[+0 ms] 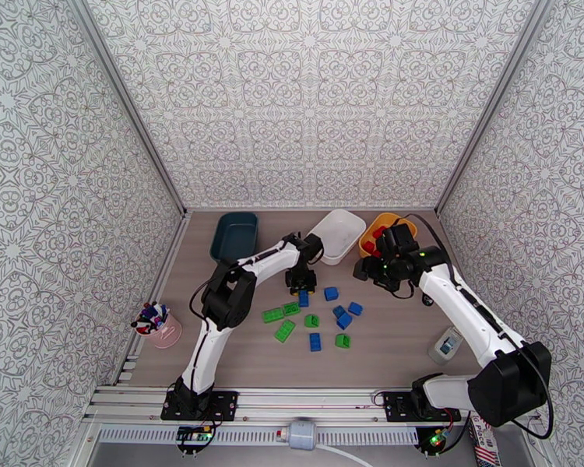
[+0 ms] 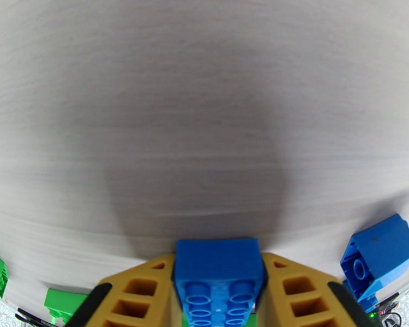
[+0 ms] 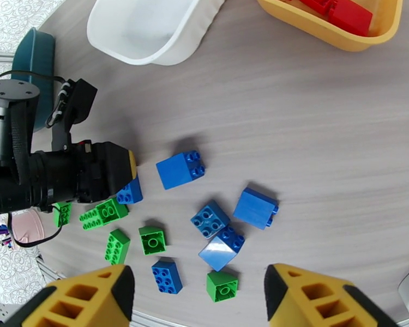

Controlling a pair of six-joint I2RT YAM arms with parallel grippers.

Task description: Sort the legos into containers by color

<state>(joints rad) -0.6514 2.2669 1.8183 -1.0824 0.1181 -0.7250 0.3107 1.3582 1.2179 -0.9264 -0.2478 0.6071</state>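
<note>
While the left gripper [image 1: 301, 287] clenches a blue lego [image 2: 218, 268] between its yellow fingers [image 2: 144, 290], low over the table [image 2: 204, 104], another blue brick [image 2: 376, 257] lies just to its right. The right gripper [image 3: 199, 279] hangs released and empty; loose legos [image 3: 180, 169] lie beneath it, and the yellow tub [image 3: 335, 36] of red bricks [image 3: 349, 14] sits ahead.

Tubs and bricks, sort partly done.
The dark teal tub [image 1: 234, 237], white tub [image 1: 340, 231] and yellow tub [image 1: 370, 237] sat in a row just above frame centre, with red bricks [image 3: 343, 11] lying in the yellow one. Loose blue bricks [image 1: 332, 293] and green bricks [image 1: 284, 330] lay scattered below. One held blue brick [image 2: 218, 282] was pinched in the left gripper [image 2: 217, 261].
</note>
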